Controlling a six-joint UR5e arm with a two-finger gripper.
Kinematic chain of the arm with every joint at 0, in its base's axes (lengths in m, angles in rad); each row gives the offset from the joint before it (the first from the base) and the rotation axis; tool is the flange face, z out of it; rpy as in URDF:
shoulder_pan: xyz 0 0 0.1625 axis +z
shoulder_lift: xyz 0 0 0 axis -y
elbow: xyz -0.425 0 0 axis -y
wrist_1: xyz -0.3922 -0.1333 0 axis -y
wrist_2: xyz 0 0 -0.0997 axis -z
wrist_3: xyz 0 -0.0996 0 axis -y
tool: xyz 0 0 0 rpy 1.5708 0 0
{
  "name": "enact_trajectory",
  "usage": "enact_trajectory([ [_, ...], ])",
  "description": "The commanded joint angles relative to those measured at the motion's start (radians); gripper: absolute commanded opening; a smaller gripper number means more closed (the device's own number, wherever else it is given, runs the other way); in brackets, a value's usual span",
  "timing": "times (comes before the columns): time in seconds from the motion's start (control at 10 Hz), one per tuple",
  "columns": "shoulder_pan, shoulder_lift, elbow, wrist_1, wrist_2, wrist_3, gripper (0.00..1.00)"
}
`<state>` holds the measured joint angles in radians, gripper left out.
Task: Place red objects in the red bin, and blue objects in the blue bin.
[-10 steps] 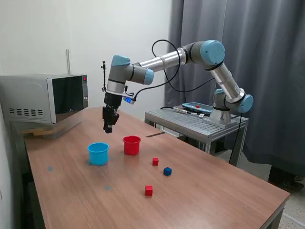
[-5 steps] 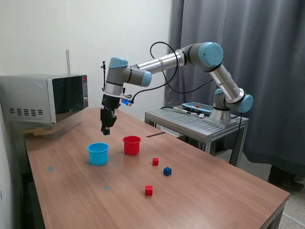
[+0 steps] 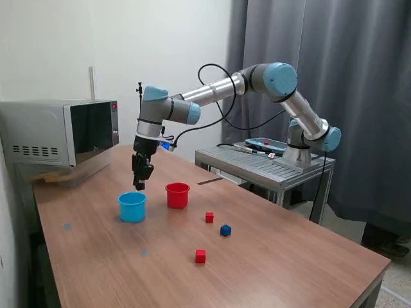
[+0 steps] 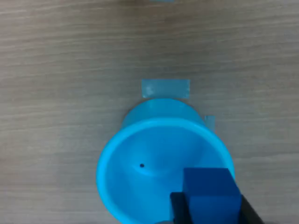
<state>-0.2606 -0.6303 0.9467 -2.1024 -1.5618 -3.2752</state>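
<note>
A: Fingers (image 3: pixel 139 185) status?
B: Clamped on a blue cube (image 4: pixel 209 193), hanging over the blue cup (image 3: pixel 132 206), across its lower-right rim in the wrist view.
A: Remaining items?
B: Red cup (image 3: pixel 177 195) beside it; two red cubes (image 3: pixel 209 217) (image 3: pixel 200 256) and one blue cube (image 3: pixel 225 230) on the tabletop (image 3: pixel 289 269).

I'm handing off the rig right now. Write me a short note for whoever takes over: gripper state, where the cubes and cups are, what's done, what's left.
Gripper: shut on a blue cube, above the blue cup.
The blue cup shows an empty inside in the wrist view; the red cup stands beside it, contents not visible.
Loose on the table: red cube, second blue cube, nearer red cube.
Done: one blue cube picked and carried to the blue cup.
Left: release it, then bin the other three cubes by colour.
</note>
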Motion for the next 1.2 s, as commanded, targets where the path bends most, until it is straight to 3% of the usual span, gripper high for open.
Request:
enact_trajectory([
  [0.0, 0.001, 0.018, -0.009, -0.001, 0.0, 0.0, 0.0],
  [0.9, -0.011, 0.029, -0.012, 0.001, -0.006, -0.001, 0.0],
  [1.0, -0.019, 0.029, -0.012, 0.001, -0.006, -0.001, 1.0],
  [1.1, -0.025, 0.029, -0.014, 0.001, -0.006, -0.001, 1.0],
])
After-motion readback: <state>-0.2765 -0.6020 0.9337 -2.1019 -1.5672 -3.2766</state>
